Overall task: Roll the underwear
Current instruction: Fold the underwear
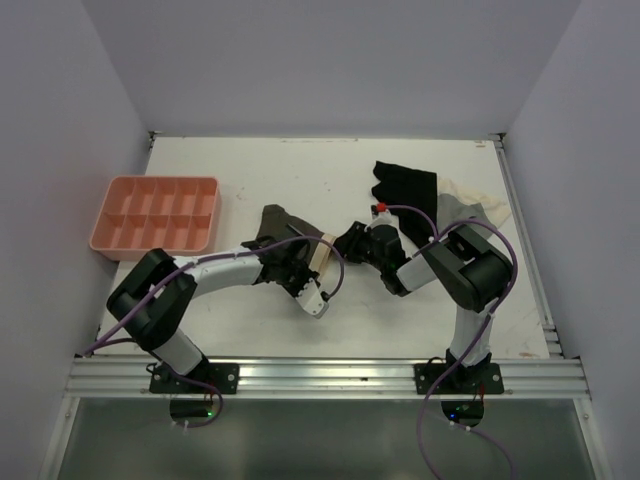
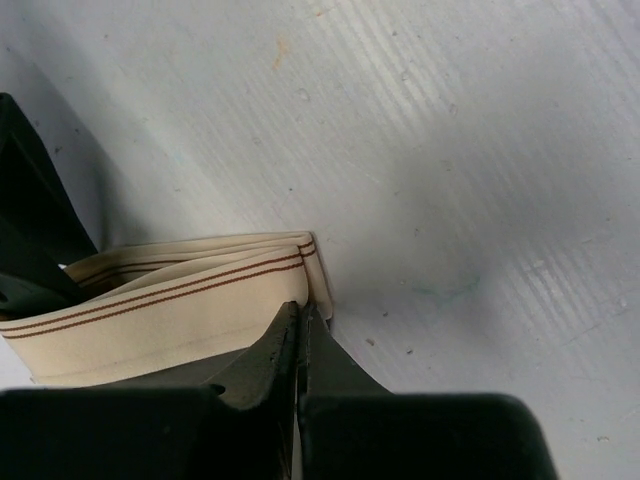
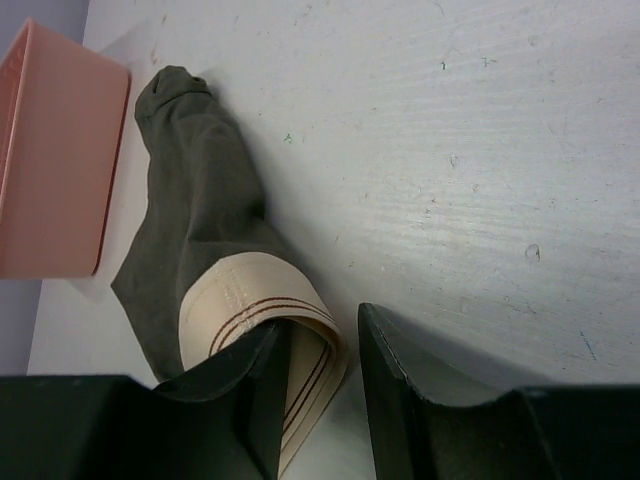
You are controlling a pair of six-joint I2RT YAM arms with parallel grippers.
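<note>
- We see the underwear [image 1: 282, 222] lying near the middle of the white table [image 1: 300, 170]. Its dark brown body points toward the far-left and its cream waistband [image 1: 322, 255] lies at the near-right end, between the 2 arms.
- The left gripper [image 2: 302, 318] is fully closed. In its wrist view the fingertips meet right at the doubled corner of the waistband, and we judge that they pinch it.
- The right gripper [image 3: 322, 330] is partly open. 1 finger sits inside the waistband's fold and the other stands just beside it on bare table, with a gap showing. It clamps nothing.
- Progress: we judge the roll barely begun. The garment looks gathered into a narrow strip with both grippers at the waistband end, but no turn of fabric is wound up.
- Left to do, as we read it: turn the waistband over onto the body, keep winding to the far tip, and set the roll down.
- Room: the open stretch lies beyond the garment, toward the far wall.
- The pink compartment tray [image 1: 108, 215] sits to the left, apart from the garment's far tip by a strip of table, and a roll heading far-left would approach it.
- The black garment [image 1: 405, 185] and the grey-and-cream garment [image 1: 468, 208] lie behind the right arm, limiting its outward swing.
- The rail [image 1: 330, 375] at the near edge is well apart from the garment.
</note>
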